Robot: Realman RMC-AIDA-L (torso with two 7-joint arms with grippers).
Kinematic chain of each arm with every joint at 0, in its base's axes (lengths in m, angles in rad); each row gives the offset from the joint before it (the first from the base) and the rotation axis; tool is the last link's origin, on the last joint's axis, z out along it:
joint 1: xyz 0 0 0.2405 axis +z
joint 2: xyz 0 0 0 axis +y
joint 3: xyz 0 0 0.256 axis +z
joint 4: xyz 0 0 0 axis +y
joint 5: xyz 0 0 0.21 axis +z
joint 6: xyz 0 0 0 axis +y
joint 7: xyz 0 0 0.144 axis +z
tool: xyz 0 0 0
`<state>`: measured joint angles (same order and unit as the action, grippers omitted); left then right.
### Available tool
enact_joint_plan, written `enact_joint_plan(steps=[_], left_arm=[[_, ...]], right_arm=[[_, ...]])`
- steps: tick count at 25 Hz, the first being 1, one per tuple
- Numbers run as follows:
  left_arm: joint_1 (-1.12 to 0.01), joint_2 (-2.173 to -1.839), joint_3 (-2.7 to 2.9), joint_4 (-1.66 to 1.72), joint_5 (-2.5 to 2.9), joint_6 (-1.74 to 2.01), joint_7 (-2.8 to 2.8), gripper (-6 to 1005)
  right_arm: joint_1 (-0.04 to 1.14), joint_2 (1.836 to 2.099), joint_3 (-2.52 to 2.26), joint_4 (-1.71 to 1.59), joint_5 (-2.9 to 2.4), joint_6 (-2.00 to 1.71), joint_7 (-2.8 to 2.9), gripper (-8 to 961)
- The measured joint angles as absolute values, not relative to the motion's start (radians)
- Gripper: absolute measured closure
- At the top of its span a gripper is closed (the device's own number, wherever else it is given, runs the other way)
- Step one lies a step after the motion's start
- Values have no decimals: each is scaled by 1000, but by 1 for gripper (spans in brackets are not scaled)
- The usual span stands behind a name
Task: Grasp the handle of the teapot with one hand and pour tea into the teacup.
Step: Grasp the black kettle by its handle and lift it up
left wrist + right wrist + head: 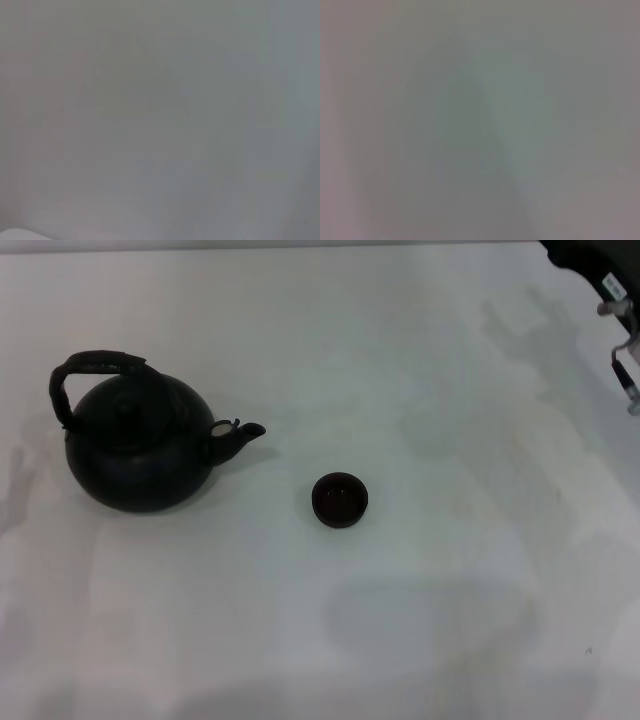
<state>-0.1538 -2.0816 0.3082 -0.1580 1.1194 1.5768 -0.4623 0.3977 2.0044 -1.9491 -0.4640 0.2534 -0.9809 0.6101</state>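
A round matte black teapot [140, 452] stands upright on the white table at the left of the head view, its short spout pointing right. Its arched handle [92, 366] rises over the lid, with a rough brownish wrapped bar on top. The small dark teacup [339, 499] sits upright to the right of the spout, a hand's width away. Part of my right arm [595, 275] shows at the top right corner, far from both; its fingers are out of view. My left arm is out of view. Both wrist views show only blank pale surface.
The white table [450, 390] spreads around the teapot and teacup, with faint grey shadows on it. Cables and a bracket of the right arm hang at the right edge [625, 360].
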Motion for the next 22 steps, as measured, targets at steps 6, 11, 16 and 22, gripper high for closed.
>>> enact_joint_plan(steps=[6, 11, 16, 22], left_arm=[[-150, -2081, 309, -158, 1121, 1553, -458, 257], [-137, -2083, 310, -166, 1140, 1534, -457, 258], [-130, -2083, 316, -201, 1148, 1532, -453, 259], [-156, -2084, 383, -214, 1169, 1510, -418, 260]], right_arm=[[401, 2009, -1945, -396, 282, -1035, 547, 95], [405, 2009, -1934, -355, 297, -1024, 544, 95], [405, 2009, -1923, -351, 297, -997, 536, 95], [405, 2010, -1921, -350, 296, -984, 535, 95]])
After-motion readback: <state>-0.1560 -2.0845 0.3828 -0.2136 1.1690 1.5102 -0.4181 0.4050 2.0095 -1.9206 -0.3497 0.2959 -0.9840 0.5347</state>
